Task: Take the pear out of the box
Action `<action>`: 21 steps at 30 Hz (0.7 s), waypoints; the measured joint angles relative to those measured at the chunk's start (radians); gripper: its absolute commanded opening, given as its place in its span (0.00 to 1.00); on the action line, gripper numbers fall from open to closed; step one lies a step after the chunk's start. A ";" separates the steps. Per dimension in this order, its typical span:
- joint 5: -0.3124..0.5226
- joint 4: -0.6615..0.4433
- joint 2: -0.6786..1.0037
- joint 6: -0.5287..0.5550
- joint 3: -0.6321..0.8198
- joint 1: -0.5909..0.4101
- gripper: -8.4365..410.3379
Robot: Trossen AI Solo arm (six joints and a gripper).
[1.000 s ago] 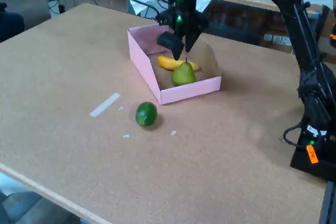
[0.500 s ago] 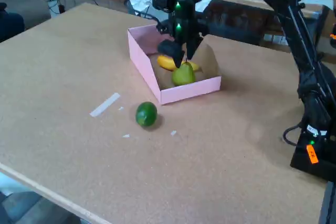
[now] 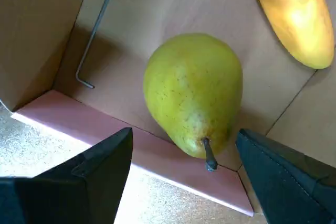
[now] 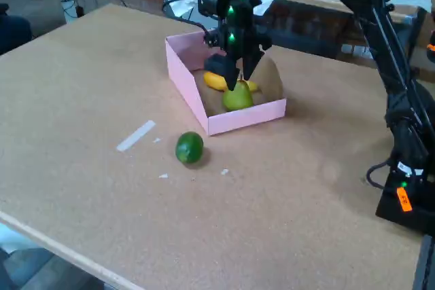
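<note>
On the matte, fibrous brown table [image 4: 102, 79], a flat pale strip [image 4: 135, 135] lies furthest left in the fixed view, with a round, glossy dark green lime [image 4: 189, 147] to its right, well outside the box [image 4: 182, 76]. The box is shallow pink cardboard with low angled walls and a brown floor. In the wrist view, a thin bent metal hex key [image 3: 94, 35] rests on that floor at the left, then the pear [image 3: 193, 92], smooth, yellow-green and speckled, its short dark stem pointing at the pink near wall, and at the right a blunt yellow banana [image 3: 294, 14]. The black gripper [image 4: 235, 79] hangs just above the pear, jaws spread wider than the fruit and gripping nothing.
</note>
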 measured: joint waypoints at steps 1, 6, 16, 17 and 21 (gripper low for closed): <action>0.000 0.000 0.000 0.000 0.000 0.000 0.67; 0.000 -0.002 0.000 0.000 0.000 0.000 0.67; 0.000 0.005 0.000 0.000 -0.021 -0.001 0.67; 0.000 0.009 0.000 0.000 -0.028 -0.002 0.67; 0.000 0.017 0.000 0.000 -0.046 -0.005 0.67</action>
